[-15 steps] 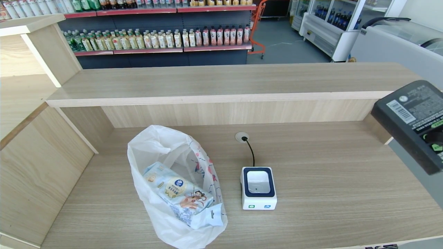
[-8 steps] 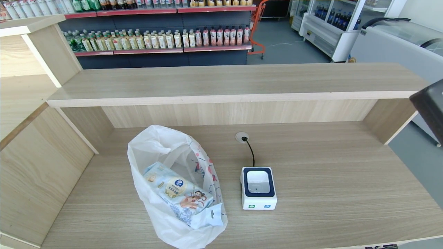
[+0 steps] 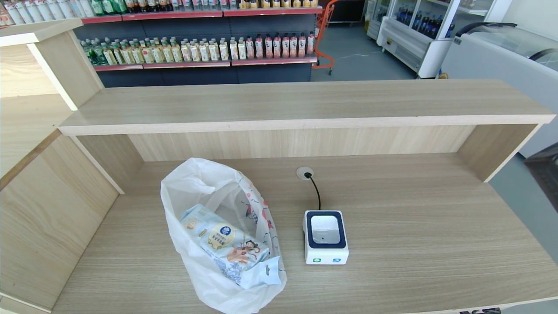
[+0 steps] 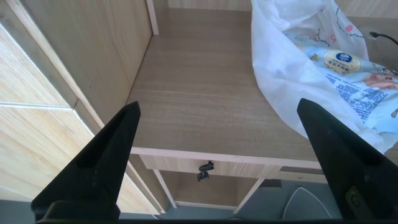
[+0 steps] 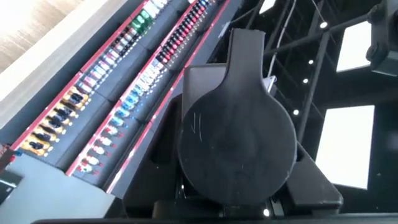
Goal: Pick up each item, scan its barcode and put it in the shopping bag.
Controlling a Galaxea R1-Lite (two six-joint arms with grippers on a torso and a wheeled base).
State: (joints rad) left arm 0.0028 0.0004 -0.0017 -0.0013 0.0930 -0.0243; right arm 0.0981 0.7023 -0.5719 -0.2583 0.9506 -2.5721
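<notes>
My left jaws stand wide apart, clamped on nothing, hanging off the near edge of the desk point(image 4: 199, 93) with the shopping bag point(image 4: 273, 68) near them. How my right jaws stand I cannot tell; a black rounded shape point(image 5: 236, 149) sits close before that wrist. On the desk the white bag lies open-mouthed at about 9 o'clock from the scanner point(image 3: 325, 237), near it but apart. A pale printed packet point(image 3: 222, 244) lies inside the bag. The scanner's black cable point(image 3: 317, 192) runs toward 12 o'clock into a round port point(image 3: 304, 172) in the desk. At 3 o'clock, past the desk's end, a dark edge point(image 3: 545, 174) shows — too little to name.
</notes>
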